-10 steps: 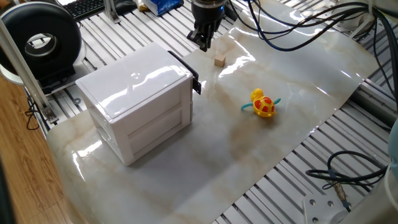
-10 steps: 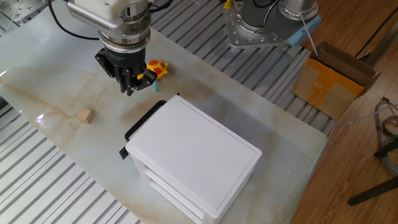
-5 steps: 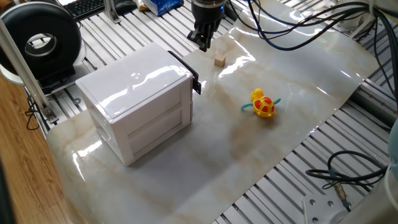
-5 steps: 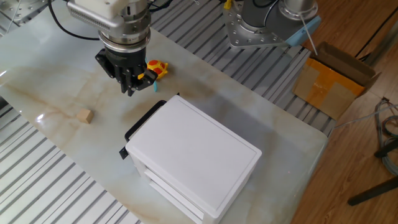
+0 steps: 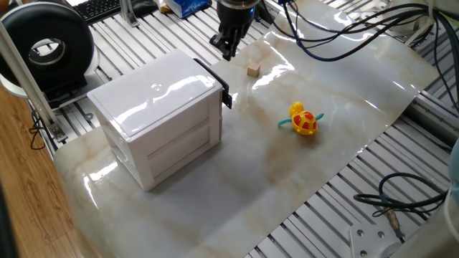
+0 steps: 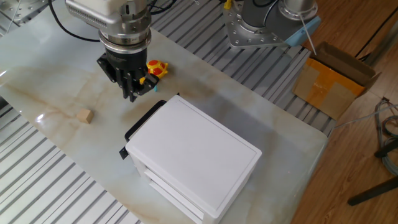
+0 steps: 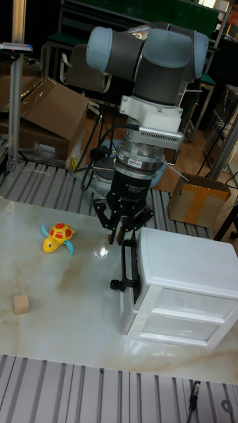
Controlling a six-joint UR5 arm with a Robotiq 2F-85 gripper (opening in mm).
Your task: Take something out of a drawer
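Since the earlier frame, gripper has shifted a little toward the cabinet — now hanging just off the black bar handle of the upper drawer, which is pushed in. Fingers sit close together w/ nothing between them, so only slightly open and empty. Wood cube lies on the marble tabletop, apart from the gripper — turtle toy sits near it, also on the table.

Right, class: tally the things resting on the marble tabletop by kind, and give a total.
Wooden cube: 1
Toy turtle: 1
White drawer cabinet: 1
Total: 3
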